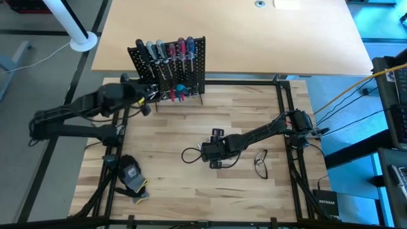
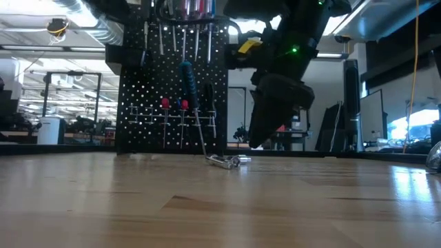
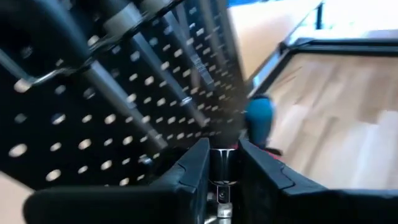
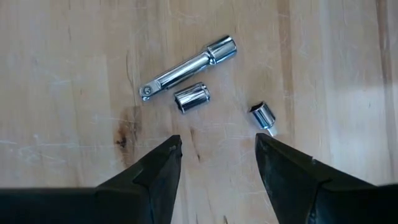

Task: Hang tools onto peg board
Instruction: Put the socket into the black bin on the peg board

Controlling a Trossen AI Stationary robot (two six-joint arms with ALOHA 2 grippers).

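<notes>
Three silver pieces, an extension bar [image 4: 186, 67] and two sockets [image 4: 191, 98], lie on the wooden table [image 1: 191, 197] just ahead of the right gripper [image 4: 217, 155], whose fingers we see spread apart. At the peg board [image 1: 168, 67], hung with screwdrivers [image 1: 172, 49], the left gripper [image 3: 222, 171] is clamped on a metal bit [image 3: 222, 163].

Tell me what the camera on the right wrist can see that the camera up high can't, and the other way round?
Only the right wrist view shows three shiny silver metal bits on the wood: a long extension bar, a short socket and a smaller socket, lying apart. Only the high view shows the upright black perforated peg board with screwdrivers hanging, the grey-black glove with yellow trim, and the left end effector at the board. Both show the pale wooden tabletop and the right end effector, open above it.
</notes>
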